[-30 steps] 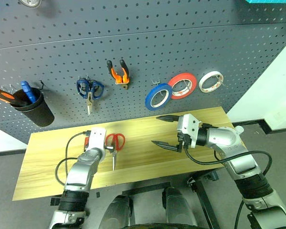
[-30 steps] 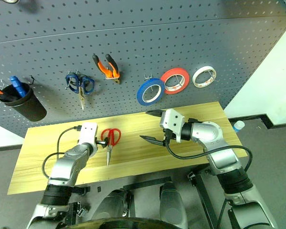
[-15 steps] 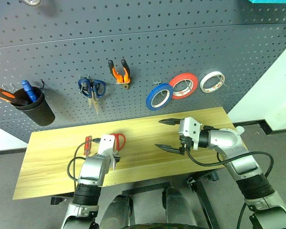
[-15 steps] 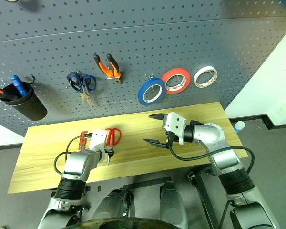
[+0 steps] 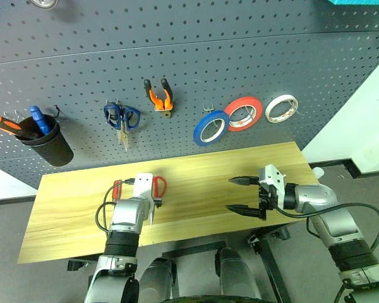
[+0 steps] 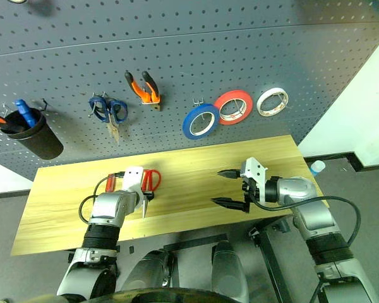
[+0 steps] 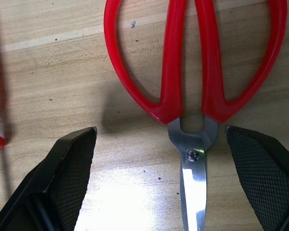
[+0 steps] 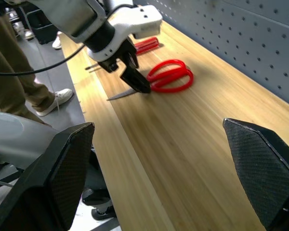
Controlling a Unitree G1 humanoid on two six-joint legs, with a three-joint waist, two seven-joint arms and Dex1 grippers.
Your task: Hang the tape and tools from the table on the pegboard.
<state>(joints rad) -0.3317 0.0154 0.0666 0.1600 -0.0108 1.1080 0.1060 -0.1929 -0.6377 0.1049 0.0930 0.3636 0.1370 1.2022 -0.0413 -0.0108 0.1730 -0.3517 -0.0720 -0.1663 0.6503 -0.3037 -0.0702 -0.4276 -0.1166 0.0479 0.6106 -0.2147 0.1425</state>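
On the table (image 6: 196, 173), the red-handled scissors (image 6: 148, 183) lay beside the left gripper (image 6: 141, 197), fingers spread. The right gripper (image 6: 228, 187) hovered open over the table's right half. Above the table, the blue tape (image 6: 199, 121) hung on the pegboard (image 6: 177, 50).

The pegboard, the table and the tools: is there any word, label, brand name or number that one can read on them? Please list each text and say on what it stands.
No readable text in any view.
The pegboard: holes and hooks, no lettering.
The blue roll of tape: no print to be seen.
The red-handled scissors: plain handles and blade, no brand mark.
The table: bare wood grain.
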